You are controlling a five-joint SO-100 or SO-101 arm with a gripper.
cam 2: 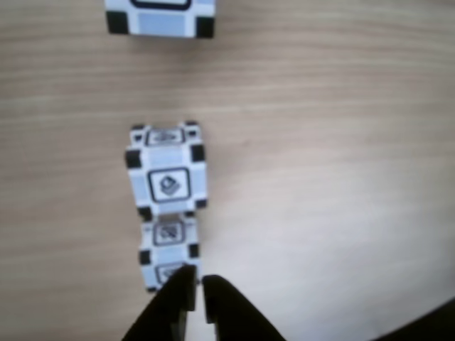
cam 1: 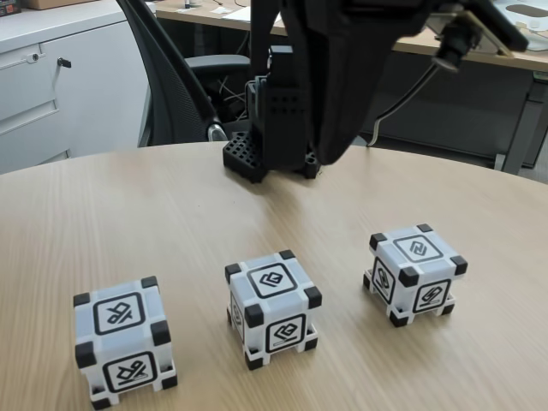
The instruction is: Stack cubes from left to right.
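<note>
Three white-grey cubes with black corners stand apart in a row on the wooden table: the left cube [cam 1: 122,342], the middle cube [cam 1: 272,308] and the right cube [cam 1: 415,272]. Each shows a different black-framed symbol. The other view looks down on them in a line: one cube [cam 2: 160,18] cut by the top edge, one [cam 2: 168,174] in the middle, and one [cam 2: 168,249] just beyond my gripper [cam 2: 199,285]. My black fingers enter from the bottom edge, shut with only a thin slit and nothing between them, hanging above the table.
The black arm rises from its base [cam 1: 265,150] at the table's far side and fills the top of the fixed view. A black office chair [cam 1: 171,77] and white cabinets [cam 1: 51,86] stand behind the table [cam 1: 128,223].
</note>
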